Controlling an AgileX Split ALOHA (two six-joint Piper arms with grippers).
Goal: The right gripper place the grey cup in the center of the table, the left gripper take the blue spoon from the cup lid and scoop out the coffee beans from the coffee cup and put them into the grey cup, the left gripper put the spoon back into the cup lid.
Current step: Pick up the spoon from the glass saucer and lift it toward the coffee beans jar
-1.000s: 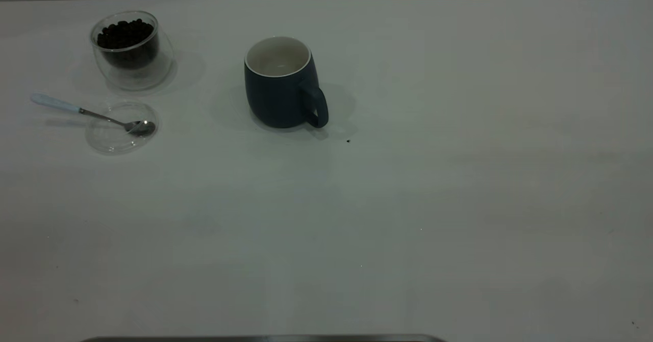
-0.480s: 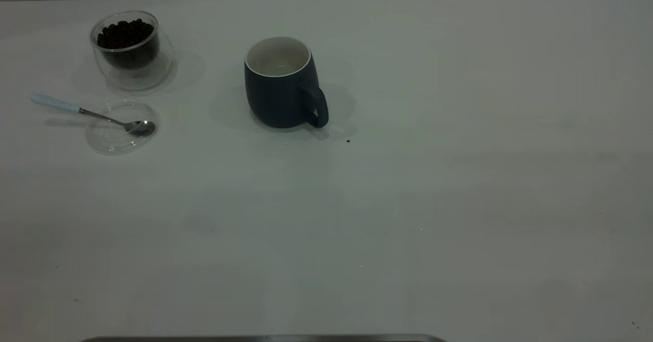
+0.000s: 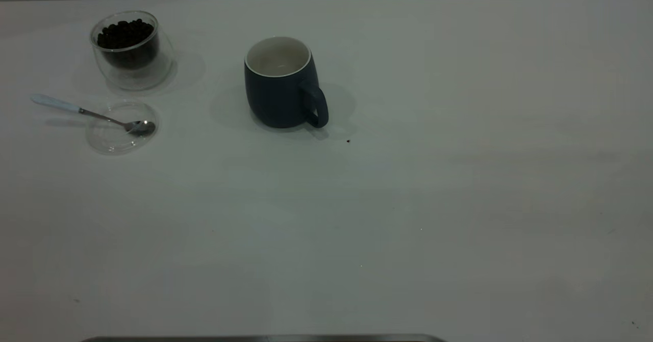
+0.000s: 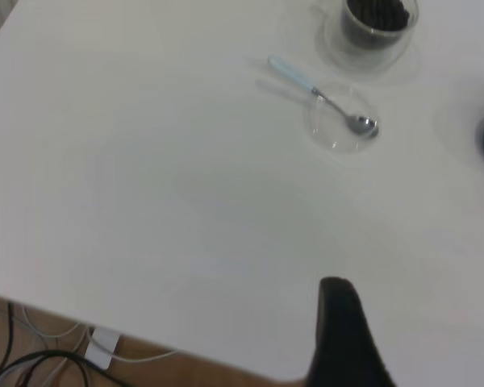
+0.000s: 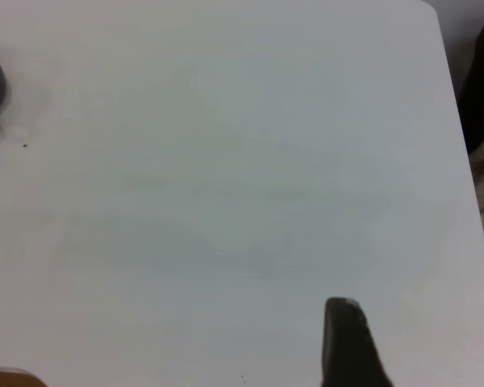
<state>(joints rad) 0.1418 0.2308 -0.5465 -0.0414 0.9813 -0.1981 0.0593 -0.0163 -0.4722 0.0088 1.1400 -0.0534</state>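
The grey cup [image 3: 283, 84] stands upright on the white table [image 3: 433, 178], left of the middle toward the far side, handle toward the near right. Its inside looks white and bare. The clear coffee cup [image 3: 130, 51] holds coffee beans [image 3: 125, 33] at the far left. In front of it lies the clear cup lid [image 3: 121, 127], with the blue spoon [image 3: 92, 115] bowl in it and handle pointing left. Neither gripper shows in the exterior view. My left gripper [image 4: 340, 339] hangs over the table's near left edge, far from the spoon [image 4: 319, 93]. My right gripper [image 5: 345, 343] is over the bare right part.
A tiny dark speck [image 3: 348, 140] lies just right of the mug's handle. The table's right edge [image 5: 468, 161] shows in the right wrist view, and cables [image 4: 32, 363] hang below the table's near edge in the left wrist view.
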